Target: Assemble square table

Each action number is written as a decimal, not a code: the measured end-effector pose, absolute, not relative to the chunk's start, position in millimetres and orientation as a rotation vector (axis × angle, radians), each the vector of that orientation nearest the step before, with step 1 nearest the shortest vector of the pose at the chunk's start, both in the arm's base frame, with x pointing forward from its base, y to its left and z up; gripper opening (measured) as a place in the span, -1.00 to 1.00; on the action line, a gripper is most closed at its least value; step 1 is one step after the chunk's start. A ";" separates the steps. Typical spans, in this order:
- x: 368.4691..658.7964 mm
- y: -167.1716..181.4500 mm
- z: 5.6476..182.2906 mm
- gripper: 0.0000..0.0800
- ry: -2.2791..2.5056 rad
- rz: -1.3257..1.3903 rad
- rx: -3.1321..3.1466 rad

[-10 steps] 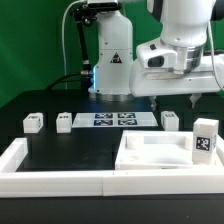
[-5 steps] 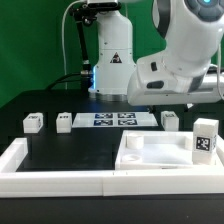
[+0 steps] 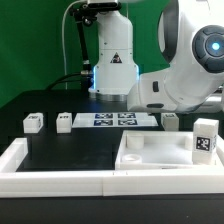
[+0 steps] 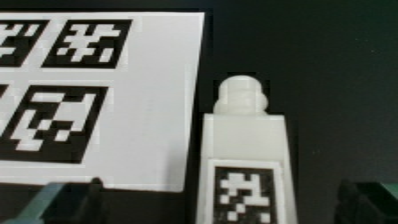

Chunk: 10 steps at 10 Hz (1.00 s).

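The square table's top (image 3: 158, 152), a white slab with a raised rim, lies at the front right in the exterior view. One white tagged leg (image 3: 205, 139) stands upright at its right side. Three more legs lie on the black table: two (image 3: 32, 122) (image 3: 65, 121) at the left, one (image 3: 170, 119) by the marker board's right end. In the wrist view my gripper (image 4: 217, 203) is open, its dark fingertips (image 4: 68, 200) on either side of a lying leg (image 4: 246, 140) without touching it. The arm's body (image 3: 185, 80) hides the fingers in the exterior view.
The marker board (image 3: 112, 120) lies flat at the table's middle back and fills a corner of the wrist view (image 4: 98, 90). A long white border wall (image 3: 55, 182) runs along the front and up the left side. The robot's base (image 3: 110, 60) stands behind.
The arm has swung down toward the camera and fills more of the exterior view's right. The jaws stay open. No part has moved.
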State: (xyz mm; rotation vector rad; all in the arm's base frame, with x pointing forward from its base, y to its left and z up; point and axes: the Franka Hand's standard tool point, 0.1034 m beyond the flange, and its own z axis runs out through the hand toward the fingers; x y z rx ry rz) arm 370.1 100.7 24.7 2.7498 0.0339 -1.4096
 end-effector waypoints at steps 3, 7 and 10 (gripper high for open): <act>367.0 104.0 18.0 0.62 0.028 -1.388 2.755; 356.6 101.2 5.2 0.62 0.025 -1.356 2.766; 357.2 101.7 5.6 0.36 0.005 -1.352 2.761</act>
